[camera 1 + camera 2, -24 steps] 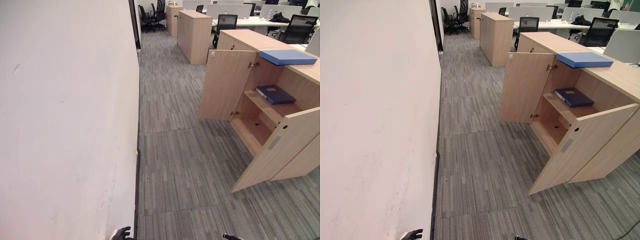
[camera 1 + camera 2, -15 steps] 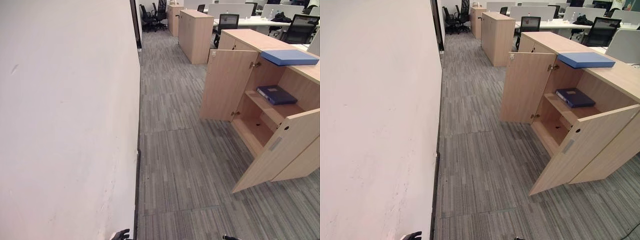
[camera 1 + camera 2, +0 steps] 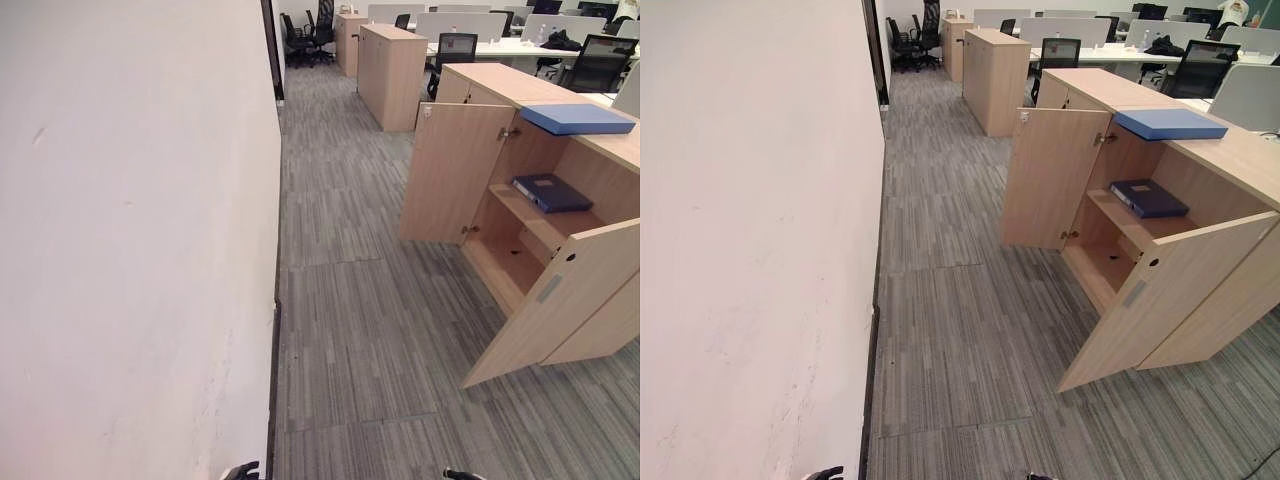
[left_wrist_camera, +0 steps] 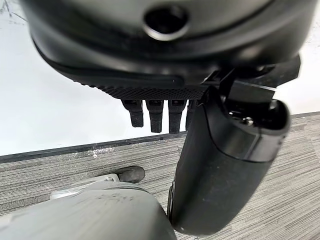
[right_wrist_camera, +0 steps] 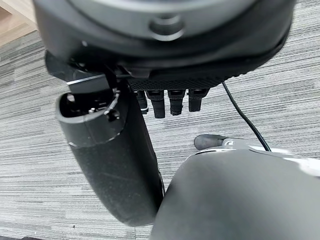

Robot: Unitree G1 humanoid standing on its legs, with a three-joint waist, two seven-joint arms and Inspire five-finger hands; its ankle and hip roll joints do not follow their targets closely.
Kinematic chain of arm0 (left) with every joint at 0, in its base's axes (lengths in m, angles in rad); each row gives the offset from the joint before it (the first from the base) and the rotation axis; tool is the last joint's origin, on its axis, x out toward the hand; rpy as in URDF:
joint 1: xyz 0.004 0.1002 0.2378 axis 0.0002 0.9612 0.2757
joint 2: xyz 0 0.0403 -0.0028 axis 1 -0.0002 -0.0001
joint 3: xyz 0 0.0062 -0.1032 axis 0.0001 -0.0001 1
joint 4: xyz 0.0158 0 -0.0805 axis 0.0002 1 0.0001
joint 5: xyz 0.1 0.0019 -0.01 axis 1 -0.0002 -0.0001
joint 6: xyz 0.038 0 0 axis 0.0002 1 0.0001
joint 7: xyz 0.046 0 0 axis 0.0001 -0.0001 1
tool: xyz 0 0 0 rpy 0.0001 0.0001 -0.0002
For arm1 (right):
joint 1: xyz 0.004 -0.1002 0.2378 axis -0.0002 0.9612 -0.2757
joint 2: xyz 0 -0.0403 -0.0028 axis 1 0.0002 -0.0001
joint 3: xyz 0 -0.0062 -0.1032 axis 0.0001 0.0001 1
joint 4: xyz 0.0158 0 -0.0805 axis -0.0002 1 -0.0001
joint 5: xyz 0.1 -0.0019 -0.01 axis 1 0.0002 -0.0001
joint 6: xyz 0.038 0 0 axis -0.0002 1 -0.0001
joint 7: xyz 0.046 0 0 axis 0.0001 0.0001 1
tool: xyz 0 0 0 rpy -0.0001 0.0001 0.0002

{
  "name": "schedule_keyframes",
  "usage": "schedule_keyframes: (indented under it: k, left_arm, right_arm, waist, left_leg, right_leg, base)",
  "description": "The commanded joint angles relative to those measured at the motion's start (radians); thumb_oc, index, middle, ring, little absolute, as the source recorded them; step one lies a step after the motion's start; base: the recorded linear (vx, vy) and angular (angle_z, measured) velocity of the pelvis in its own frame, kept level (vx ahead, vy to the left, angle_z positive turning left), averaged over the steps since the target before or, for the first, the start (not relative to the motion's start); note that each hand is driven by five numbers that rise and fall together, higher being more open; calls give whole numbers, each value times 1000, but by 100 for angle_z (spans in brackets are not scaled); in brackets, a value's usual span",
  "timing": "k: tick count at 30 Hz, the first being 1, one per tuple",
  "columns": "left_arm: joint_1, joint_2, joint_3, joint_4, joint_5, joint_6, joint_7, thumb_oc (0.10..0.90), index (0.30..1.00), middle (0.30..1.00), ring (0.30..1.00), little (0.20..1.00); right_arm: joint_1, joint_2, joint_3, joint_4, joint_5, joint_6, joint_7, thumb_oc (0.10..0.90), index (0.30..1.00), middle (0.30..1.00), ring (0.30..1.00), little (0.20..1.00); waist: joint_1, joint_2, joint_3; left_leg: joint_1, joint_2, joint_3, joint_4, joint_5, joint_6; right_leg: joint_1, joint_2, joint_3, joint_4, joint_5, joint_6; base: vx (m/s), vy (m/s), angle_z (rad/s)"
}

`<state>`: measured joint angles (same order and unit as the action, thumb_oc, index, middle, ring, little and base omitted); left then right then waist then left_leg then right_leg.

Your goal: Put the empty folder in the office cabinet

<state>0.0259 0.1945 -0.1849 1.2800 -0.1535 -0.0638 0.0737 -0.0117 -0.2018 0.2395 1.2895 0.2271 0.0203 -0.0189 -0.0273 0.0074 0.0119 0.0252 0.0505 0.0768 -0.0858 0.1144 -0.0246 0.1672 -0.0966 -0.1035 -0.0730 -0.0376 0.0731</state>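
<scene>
A light blue folder (image 3: 577, 118) lies flat on top of the wooden office cabinet (image 3: 478, 80) at the right. Both cabinet doors stand open: the far door (image 3: 455, 170) and the near door (image 3: 560, 300). A dark blue folder (image 3: 551, 192) lies on the upper shelf inside, and the lower shelf looks bare. My left hand (image 3: 240, 471) and right hand (image 3: 462, 475) just show at the bottom edge, far from the cabinet. The wrist views show the left hand (image 4: 225, 165) and the right hand (image 5: 110, 160) hanging over the carpet, open, fingers straight and holding nothing.
A long white wall (image 3: 130, 250) runs close along my left. Grey carpet (image 3: 350, 330) lies between it and the cabinet. A second wooden cabinet (image 3: 390, 75) stands further down the aisle, with desks and black office chairs (image 3: 452, 48) behind.
The whole view has shifted slightly, and both hands sit a little lower at the bottom edge. The folders and cabinet doors stand as before.
</scene>
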Motion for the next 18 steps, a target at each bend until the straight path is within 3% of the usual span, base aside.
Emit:
schedule_keyframes:
  k: [1,18]
  left_arm:
    - [-56,-36,-34,56,28,4,-2,800,900,900,900,900]
    - [-67,-37,-61,55,60,8,11,800,900,900,900,900]
  right_arm:
    - [-72,21,35,-51,-47,-30,-41,800,900,900,900,900]
    - [-73,16,73,-23,-106,-17,-29,800,900,900,900,900]
  waist:
    - [1,-14,50]
    - [-2,-11,54]
  left_leg:
    - [125,-49,9,-1,-189,11]
    - [126,-45,11,-1,-190,8]
  right_leg:
    - [-53,-29,-112,-14,64,43]
    - [-48,-23,-115,-14,53,40]
  base:
    - [0,0,0]
    - [-1,0,0]
